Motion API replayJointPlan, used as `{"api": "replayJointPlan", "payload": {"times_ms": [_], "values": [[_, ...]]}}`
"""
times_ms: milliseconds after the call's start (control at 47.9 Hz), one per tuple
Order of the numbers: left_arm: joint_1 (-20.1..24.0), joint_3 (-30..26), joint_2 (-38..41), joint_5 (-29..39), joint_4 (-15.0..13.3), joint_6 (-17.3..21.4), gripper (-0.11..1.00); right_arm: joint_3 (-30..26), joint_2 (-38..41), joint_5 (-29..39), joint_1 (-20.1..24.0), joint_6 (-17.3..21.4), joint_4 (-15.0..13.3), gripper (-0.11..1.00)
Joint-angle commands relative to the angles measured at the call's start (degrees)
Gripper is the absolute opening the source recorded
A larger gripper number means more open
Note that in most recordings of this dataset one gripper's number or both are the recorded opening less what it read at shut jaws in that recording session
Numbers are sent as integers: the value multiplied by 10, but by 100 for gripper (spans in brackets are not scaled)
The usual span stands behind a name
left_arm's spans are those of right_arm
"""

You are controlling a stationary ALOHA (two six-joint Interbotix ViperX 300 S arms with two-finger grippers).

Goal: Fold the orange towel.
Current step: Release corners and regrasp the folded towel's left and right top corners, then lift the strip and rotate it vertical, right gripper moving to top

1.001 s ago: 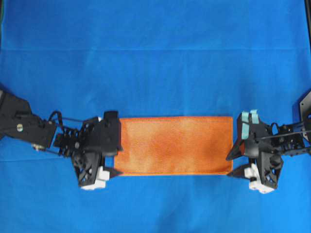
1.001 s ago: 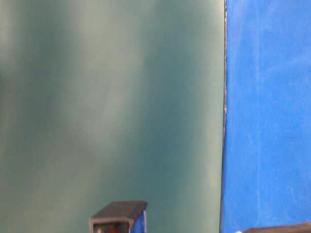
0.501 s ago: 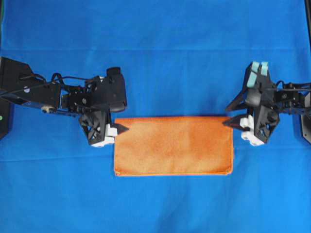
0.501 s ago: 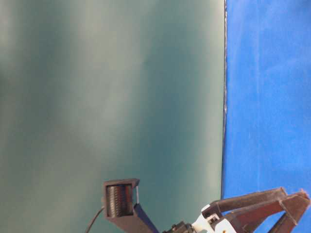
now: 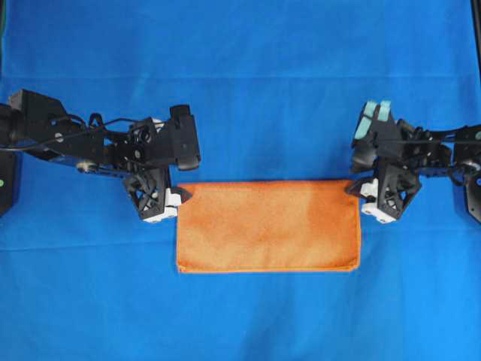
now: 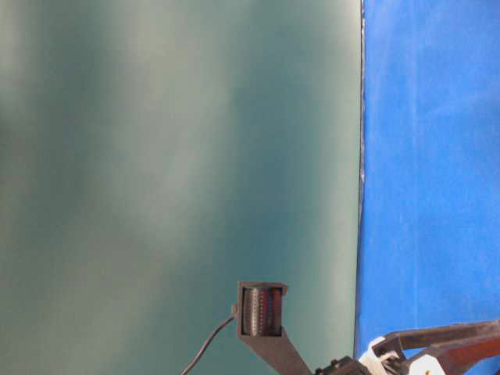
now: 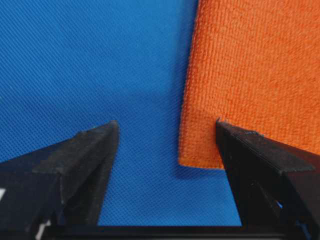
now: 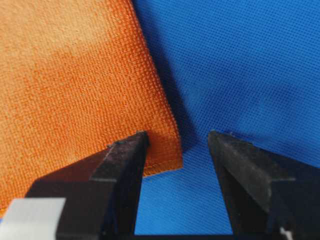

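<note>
The orange towel [image 5: 268, 226] lies flat on the blue sheet as a wide rectangle. My left gripper [image 5: 179, 197] is at its far left corner, open. In the left wrist view the towel [image 7: 250, 75] shows this corner between the open left gripper [image 7: 166, 122] jaws, with one finger [image 7: 260, 160] over the cloth and the other over bare sheet. My right gripper [image 5: 353, 188] is open at the far right corner. In the right wrist view the towel [image 8: 75, 75] has its corner inside the open right gripper [image 8: 178, 133], one finger [image 8: 120, 165] above the cloth. Neither holds anything.
The blue sheet [image 5: 240, 75] covers the whole table around the towel. The table-level view shows a green wall [image 6: 172, 156], a strip of the blue sheet [image 6: 430, 156] and parts of a gripper [image 6: 262, 312] at the bottom edge.
Both grippers have moved from the towel's near corners to its far corners, staying open. The towel has not moved.
</note>
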Motion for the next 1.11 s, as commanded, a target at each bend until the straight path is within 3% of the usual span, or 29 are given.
{"api": "replayJointPlan", "payload": {"times_ms": [0,146,271,334,480,584,855,1085], "values": [[-4,-9,-6,-1,1,-1,70,-15,4,-2,7,-1,0,57],[-17,-16,-4,16,1,0,64,-17,4,-2,9,0,0,57],[-18,-24,0,41,1,0,50,-17,4,-1,10,-2,0,52],[-18,-30,2,53,1,1,41,-17,5,0,11,-4,0,43],[-18,-41,7,78,1,6,16,-17,4,12,22,-6,0,3],[-15,-49,8,94,1,6,4,-16,4,15,27,-6,0,2],[-13,-69,-1,132,1,-1,3,-18,-11,23,29,-3,1,2],[-22,-95,-59,181,1,-1,3,-38,-99,96,29,-1,-1,2]]}}
